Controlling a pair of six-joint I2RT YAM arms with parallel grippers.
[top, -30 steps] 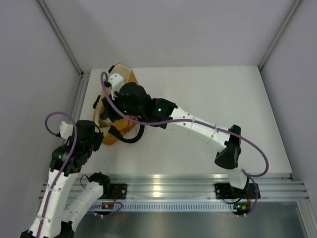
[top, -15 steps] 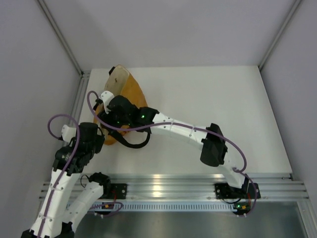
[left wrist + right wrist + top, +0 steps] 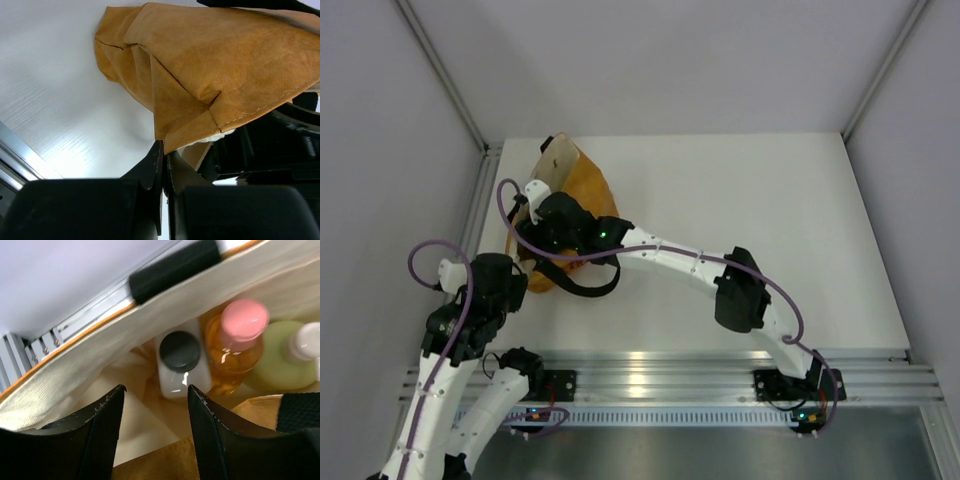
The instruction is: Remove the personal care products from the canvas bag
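The canvas bag [image 3: 582, 190] lies at the table's far left, mustard-orange, its mouth toward the arms. In the left wrist view my left gripper [image 3: 163, 151] is shut on a lower corner of the bag [image 3: 225, 65]. My right gripper [image 3: 156, 390] hangs open in the bag's mouth, over the cream lining. Just beyond its fingertips stand three personal care products: a clear-white bottle with a black cap [image 3: 180, 362], an orange bottle with a pink cap [image 3: 235, 342] and a pale green bottle with a white cap [image 3: 282, 362]. Nothing sits between the right fingers.
Black strap handles cross the bag's rim [image 3: 175, 265] and the near right corner [image 3: 300, 410]. An aluminium rail [image 3: 650, 372] runs along the near table edge and a frame post [image 3: 480, 195] stands close left of the bag. The white table [image 3: 750, 200] stretches right.
The right arm has moved down, bringing its gripper into the bag's mouth with the jaws slightly wider. The bag has shifted and slumped; the left arm stayed almost still.
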